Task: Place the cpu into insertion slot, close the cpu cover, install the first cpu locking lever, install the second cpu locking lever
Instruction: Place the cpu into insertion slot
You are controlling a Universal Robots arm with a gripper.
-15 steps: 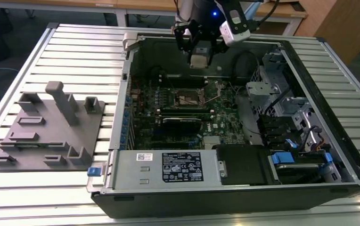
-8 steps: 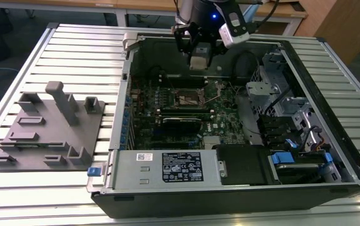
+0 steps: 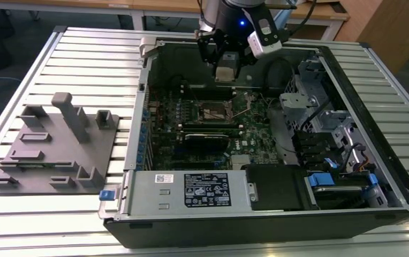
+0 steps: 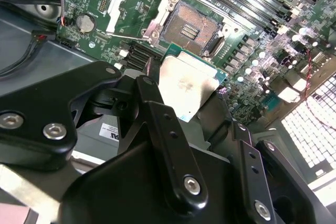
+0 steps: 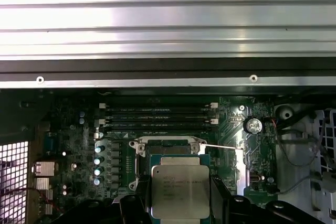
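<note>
My gripper (image 3: 225, 68) hangs over the far part of the open computer case, shut on the cpu (image 3: 225, 73), a flat square chip with a dull metal top. In both wrist views the cpu (image 4: 185, 86) (image 5: 180, 190) sits between the black fingers (image 4: 152, 85), held in the air above the green motherboard. The insertion slot (image 4: 191, 27) (image 3: 215, 112) lies open below, with a dark centre and a silver rim. In the first wrist view the cpu overlaps the near part of the insertion slot (image 5: 169, 149). The cpu cover (image 4: 123, 6) is flipped open beside the slot.
The case (image 3: 276, 214) lies on a slatted metal table (image 3: 83, 53). Long black memory slots (image 5: 157, 115) run beside the socket. Drive cages and cables (image 3: 326, 134) crowd the exterior view's right. A grey fixture (image 3: 54, 144) stands at that view's left.
</note>
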